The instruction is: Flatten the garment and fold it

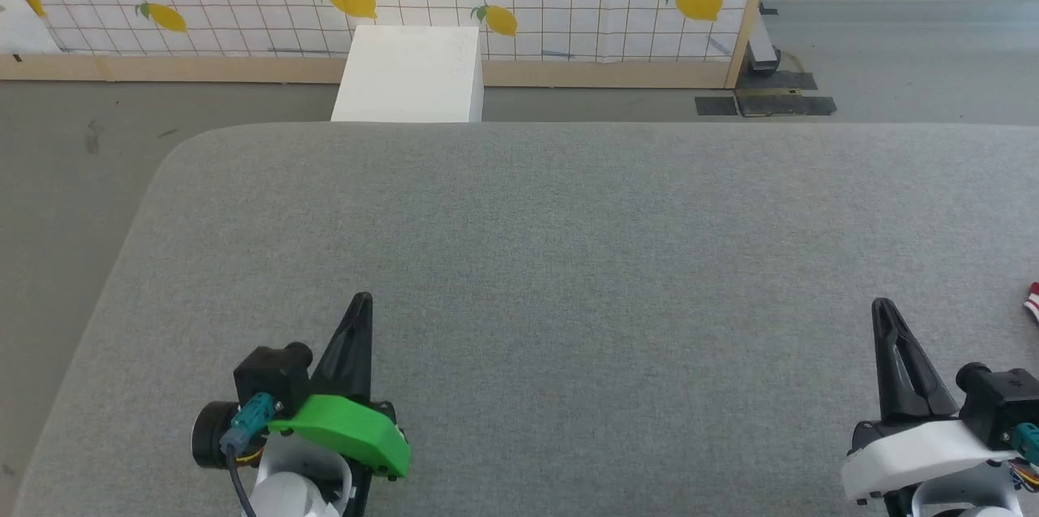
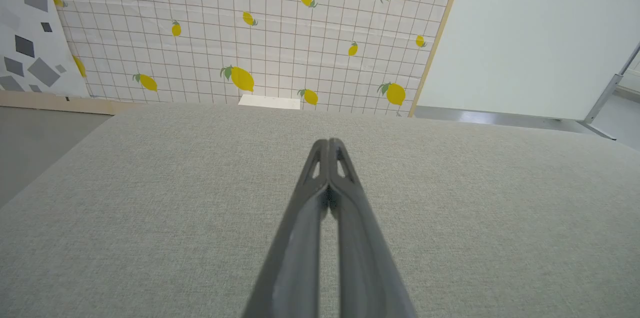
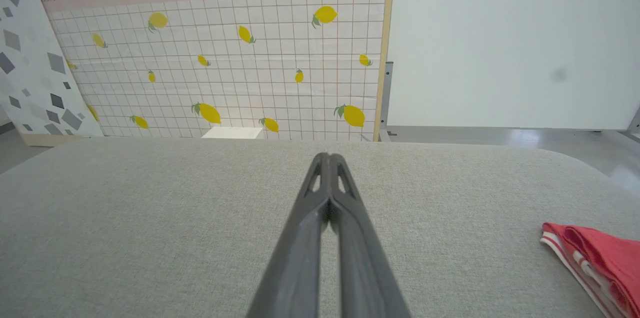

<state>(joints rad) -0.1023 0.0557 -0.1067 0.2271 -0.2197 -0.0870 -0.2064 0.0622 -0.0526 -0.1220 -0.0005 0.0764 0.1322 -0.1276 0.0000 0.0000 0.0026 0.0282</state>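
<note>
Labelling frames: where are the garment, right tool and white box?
garment point(image 3: 602, 257), right wrist view, red bunched fabric.
right tool point(image 3: 328, 157), right wrist view, meeting fingertips.
white box point(image 1: 408, 72), head view, top face.

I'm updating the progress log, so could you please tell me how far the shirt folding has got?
Nothing looks done: the garment lies bunched on the right of the grey table, not flattened. Nothing is in hand: the left gripper and right gripper are both shut, empty, apart from it. Left: reaching it, spreading it flat, folding it.
</note>
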